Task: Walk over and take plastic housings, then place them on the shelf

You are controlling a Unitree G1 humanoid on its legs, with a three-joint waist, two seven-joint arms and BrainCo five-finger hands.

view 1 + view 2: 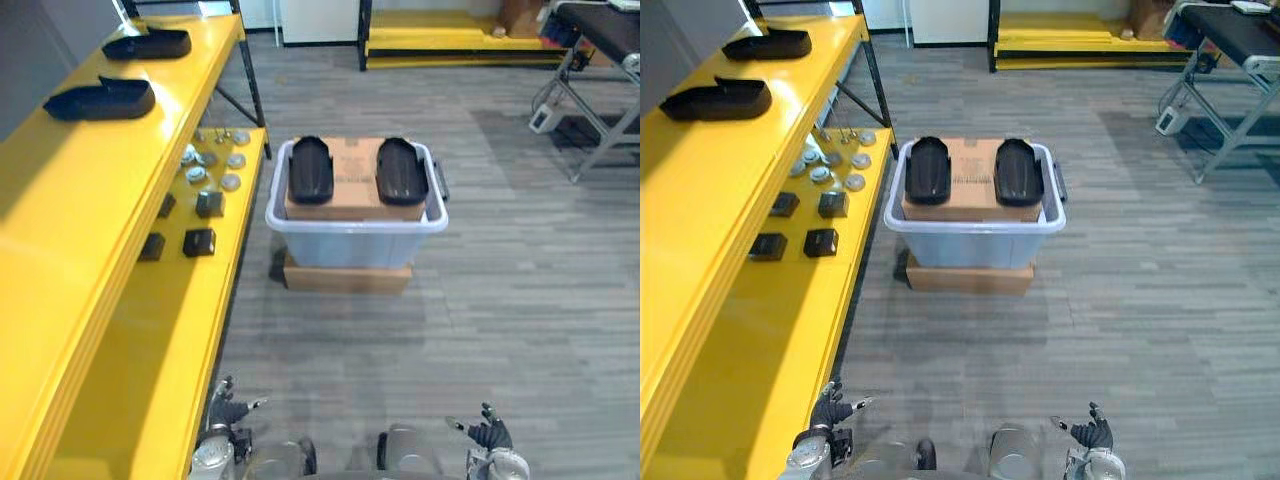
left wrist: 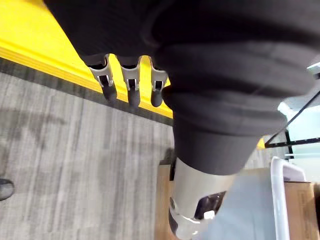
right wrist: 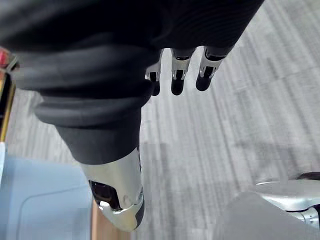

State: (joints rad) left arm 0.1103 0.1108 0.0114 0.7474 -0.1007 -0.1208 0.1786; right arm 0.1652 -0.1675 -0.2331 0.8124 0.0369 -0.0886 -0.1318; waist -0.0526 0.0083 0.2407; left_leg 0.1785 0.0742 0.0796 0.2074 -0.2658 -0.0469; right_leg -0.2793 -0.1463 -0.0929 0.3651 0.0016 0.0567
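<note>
Ahead, in the head views, a pale plastic bin [image 1: 355,238] stands on the grey plank floor [image 1: 520,310], raised on a flat cardboard box [image 1: 348,279]. A second cardboard carton [image 1: 355,190] fills the bin to its rim. Two black plastic housings lie side by side on top of this carton, not touching: the left housing [image 1: 311,170] and the right housing [image 1: 402,171].

Along the floor's left edge runs a yellow shelf [image 1: 60,220]. Toward the far end of its top board rest two more black housings, the nearer shelf housing [image 1: 100,99] and the farther shelf housing [image 1: 147,44], well apart. Its lower board carries small black blocks [image 1: 199,242] and, beyond them, round metal discs [image 1: 230,182].

Both hands show low at the near edge, well short of the bin. The left hand [image 1: 226,408] is beside the shelf's lower board and the right hand [image 1: 489,433] is over the floor.

The left wrist view shows that hand's fingers [image 2: 131,85] hanging straight in a row and holding nothing. The shelf's yellow edge lies just past them, and the bin's rim and the cardboard show further off. The right wrist view shows its fingers [image 3: 177,75] equally straight and empty above the floor; a pale patch there may be the bin's wall.

At the room's far side sits a low yellow platform [image 1: 460,45], and at the far right a dark-topped stand [image 1: 605,25] on grey metal legs.
</note>
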